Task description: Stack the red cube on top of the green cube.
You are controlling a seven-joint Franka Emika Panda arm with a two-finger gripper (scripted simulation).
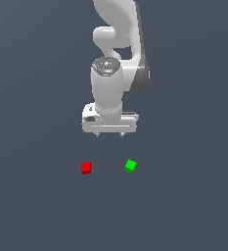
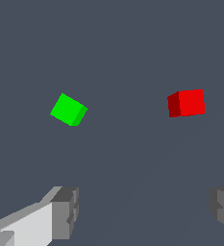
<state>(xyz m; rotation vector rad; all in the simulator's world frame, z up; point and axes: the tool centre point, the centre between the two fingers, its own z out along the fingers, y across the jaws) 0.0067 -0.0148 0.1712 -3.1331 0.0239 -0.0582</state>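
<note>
The red cube (image 1: 86,168) lies on the grey floor toward the exterior view's left, with the green cube (image 1: 130,165) a short way to its right, turned at an angle. Both cubes stand apart and untouched. My gripper (image 1: 109,135) hangs above and behind them, roughly between the two, with only short fingertips showing under the white hand. In the wrist view the red cube (image 2: 186,103) and green cube (image 2: 68,109) lie ahead of the gripper (image 2: 144,211), whose fingers (image 2: 65,211) stand wide apart with nothing between them.
The white arm (image 1: 116,54) rises behind the gripper toward the top of the exterior view. A plain dark grey floor (image 1: 37,206) surrounds the cubes; no other objects show.
</note>
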